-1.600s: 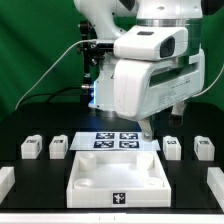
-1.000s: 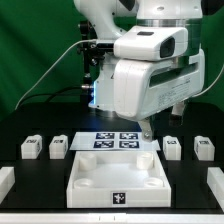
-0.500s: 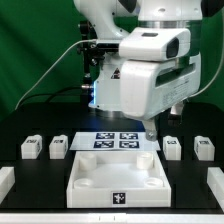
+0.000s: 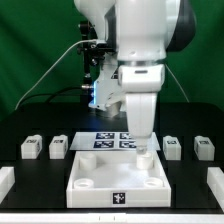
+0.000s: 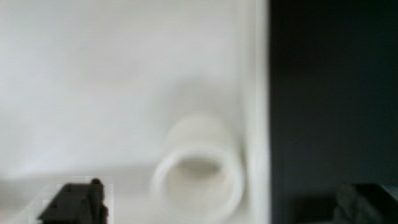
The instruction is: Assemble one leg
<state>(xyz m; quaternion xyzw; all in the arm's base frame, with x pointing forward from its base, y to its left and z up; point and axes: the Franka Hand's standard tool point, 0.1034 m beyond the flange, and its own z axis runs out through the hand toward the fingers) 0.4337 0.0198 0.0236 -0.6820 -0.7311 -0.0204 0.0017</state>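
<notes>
On the black table, inner spot on the exterior view's right: the leg (image 4: pixel 172 147), a stubby white block with its tag on top, standing alone with nothing touching it.
Leg's neighbours: 3 lookalikes share its row. The outer right leg (image 4: pixel 203 148) stands beside it, while the inner left leg (image 4: pixel 58 147) and outer left leg (image 4: pixel 31 148) are well across, each apart from the next.
Gripper: the gripper (image 4: pixel 145 150) points straight down near the leg, low over the panel's far corner on the exterior view's right. Contact with the panel: cannot tell.
Claw: the wrist view shows dark fingertips (image 5: pixel 71 200) spread wide, with nothing between them.
Panel: the large white square panel (image 4: pixel 118 180) lies flat in front, with a small tag on its near edge.
Socket: 1 round socket (image 5: pixel 201 170) shows blurred under the wrist camera, close to the panel's edge where white meets the table (image 4: pixel 30 200).
Marker board: the marker board (image 4: pixel 105 140) lies flat just behind the panel, partly covered by the arm (image 4: pixel 140 50).
Edges: 2 white parts are cut off by the frame, the left part (image 4: pixel 5 180) and the right part (image 4: pixel 215 185).
</notes>
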